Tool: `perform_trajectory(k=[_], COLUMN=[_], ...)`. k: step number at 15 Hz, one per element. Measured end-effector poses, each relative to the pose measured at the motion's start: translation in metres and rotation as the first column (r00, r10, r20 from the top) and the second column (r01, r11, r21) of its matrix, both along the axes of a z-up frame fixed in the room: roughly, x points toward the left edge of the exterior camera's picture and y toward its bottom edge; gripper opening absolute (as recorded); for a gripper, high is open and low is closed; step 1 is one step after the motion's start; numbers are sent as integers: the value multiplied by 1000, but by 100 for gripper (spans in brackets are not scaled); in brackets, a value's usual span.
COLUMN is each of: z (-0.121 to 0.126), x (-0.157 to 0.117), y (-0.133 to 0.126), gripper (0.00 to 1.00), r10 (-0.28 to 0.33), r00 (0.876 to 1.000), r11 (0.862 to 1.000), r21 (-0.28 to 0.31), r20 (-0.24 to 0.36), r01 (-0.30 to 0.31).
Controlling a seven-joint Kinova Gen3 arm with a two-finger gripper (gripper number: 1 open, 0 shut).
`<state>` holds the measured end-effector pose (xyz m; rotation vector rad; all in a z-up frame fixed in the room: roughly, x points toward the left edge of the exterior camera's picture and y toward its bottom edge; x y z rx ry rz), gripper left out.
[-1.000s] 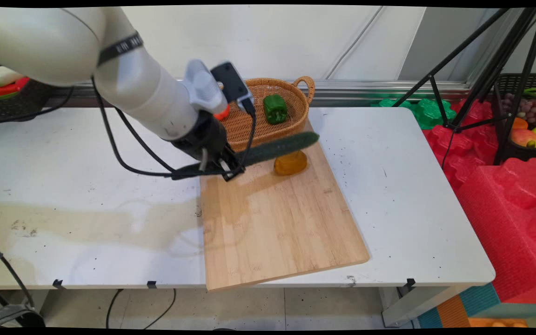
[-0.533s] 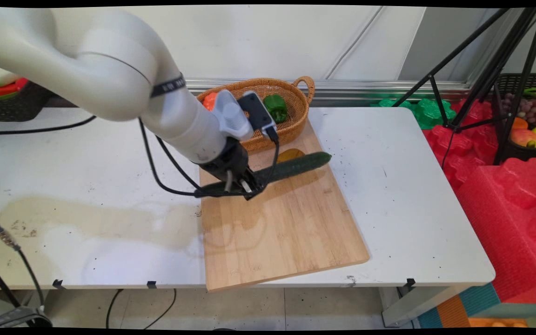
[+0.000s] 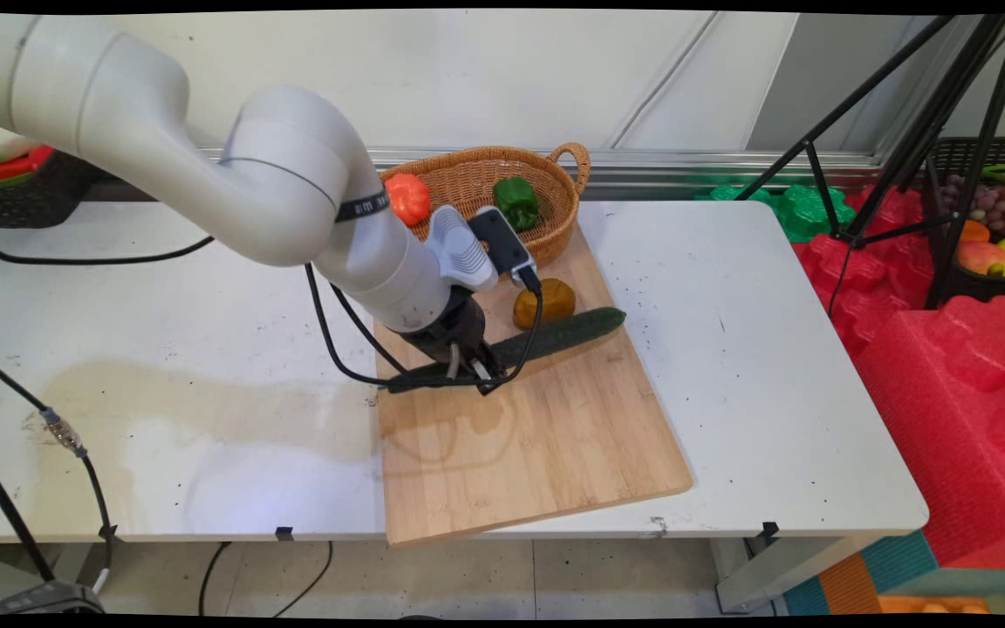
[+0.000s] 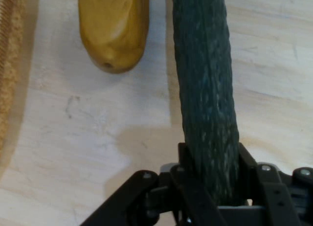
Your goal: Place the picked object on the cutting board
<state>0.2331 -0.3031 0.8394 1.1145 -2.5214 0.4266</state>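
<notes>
My fingers (image 4: 188,169) are clamped on the cucumber (image 3: 546,336) near its middle, one either side of it. My gripper (image 3: 468,373) sits low over the far left part of the cutting board (image 3: 537,436). The cucumber lies lengthwise across the board, its right end reaching the board's right edge; whether it rests on the wood I cannot tell. Just beyond it lies a brown potato (image 3: 544,302), apart from it. Farther off, a wicker basket (image 3: 555,235) holds a green pepper (image 3: 516,202) and an orange pepper (image 3: 408,197). The grip is not yet released.

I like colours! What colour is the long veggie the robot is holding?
The cucumber is dark green with pale flecks, clearest in the hand view.
</notes>
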Motion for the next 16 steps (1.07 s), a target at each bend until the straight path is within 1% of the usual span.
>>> perform_trajectory(k=[4, 11, 12, 16], z=[-14, -24, -25, -26], x=[0, 1, 1, 2], y=[-1, 2, 2, 4], gripper=[0, 0, 100, 100], r10=[-7, -12, -13, -17], r00=[1000, 1000, 1000, 1000], r11=[1000, 1000, 1000, 999], r21=[15, 27, 28, 32], r20=[-6, -8, -8, -8], r01=[7, 12, 13, 18])
